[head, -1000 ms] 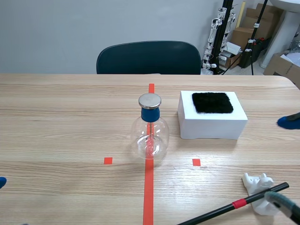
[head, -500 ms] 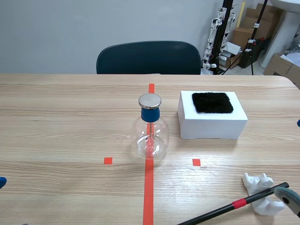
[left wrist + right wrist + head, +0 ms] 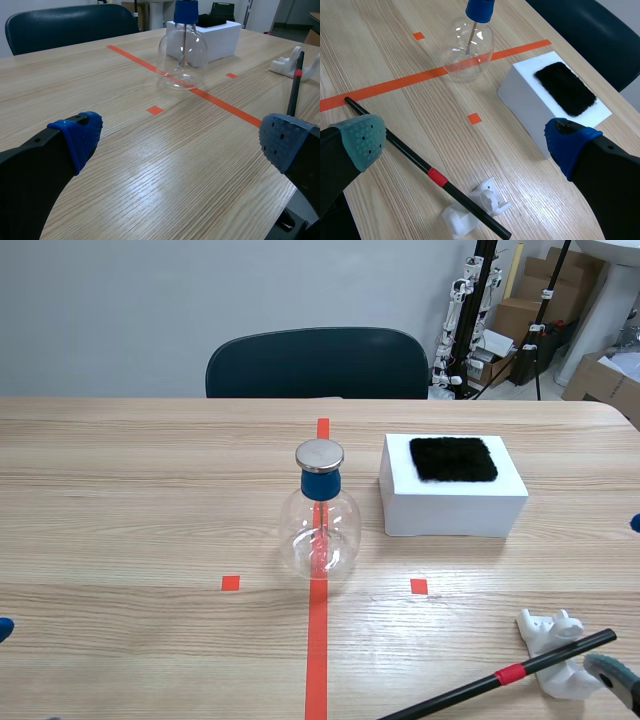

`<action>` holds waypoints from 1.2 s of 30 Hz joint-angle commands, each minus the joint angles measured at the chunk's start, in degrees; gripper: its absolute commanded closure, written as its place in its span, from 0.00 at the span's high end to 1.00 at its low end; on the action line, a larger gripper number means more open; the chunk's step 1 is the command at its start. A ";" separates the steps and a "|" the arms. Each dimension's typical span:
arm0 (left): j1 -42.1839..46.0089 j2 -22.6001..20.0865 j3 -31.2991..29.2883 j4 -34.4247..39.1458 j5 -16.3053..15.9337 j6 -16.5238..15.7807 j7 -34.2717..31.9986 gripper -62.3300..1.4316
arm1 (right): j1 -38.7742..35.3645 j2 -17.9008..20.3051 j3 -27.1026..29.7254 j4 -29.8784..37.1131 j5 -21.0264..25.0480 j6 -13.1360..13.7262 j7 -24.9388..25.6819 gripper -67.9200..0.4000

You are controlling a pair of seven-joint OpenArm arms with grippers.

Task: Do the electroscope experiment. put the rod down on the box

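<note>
Rod [image 3: 410, 152] lies with one end propped up, not on the box [image 3: 525, 115]. Right claw [image 3: 464, 139] is wide, holding nothing. The rod runs under it, crossing between the two fingers and passing close beside the grey-green pad [image 3: 360, 135]; can't tell if it touches. The rod end nearest the claw's wrist rests across a small white holder [image 3: 490, 197]. The other end points out ahead and stops at the orange tape line [image 3: 520, 50]. Red band [image 3: 437, 177] sits on the rod just ahead of the holder.

Box: white, with a black fuzzy patch [image 3: 565, 87] on top. It sits ahead of the right claw's blue pad [image 3: 567, 142], well apart from the rod.

Flask [image 3: 467, 52]: clear glass, upright, blue stopper [image 3: 480, 9], metal disc [image 3: 320, 453] on top, thin stem hanging inside. It stands on the tape line ahead of the right claw, beyond the rod, and beside the box without touching it.

Left claw [image 3: 181, 137] is wide too, with nothing between its fingers [image 3: 30, 170], low over bare bench. The flask is well ahead of it, with the box behind the flask from that side. The rod and holder show off to the side, past one of its fingers.

Scene view: only the claw tips show at the near bench edges. The right claw's grey-green pad sits just beside the rod's holder end. Dark chair [image 3: 315, 365] stands at the bench's far side.
</note>
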 commanded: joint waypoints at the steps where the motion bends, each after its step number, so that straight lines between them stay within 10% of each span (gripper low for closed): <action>1: 0.31 -0.17 -0.07 0.66 -0.59 -0.04 -2.86 1.00 | 0.68 0.90 -0.20 0.44 1.03 0.02 0.59 1.00; 36: 0.31 -0.17 -0.07 0.66 -0.59 -0.04 -2.86 1.00 | 0.68 0.90 -0.22 0.44 1.07 0.04 1.79 1.00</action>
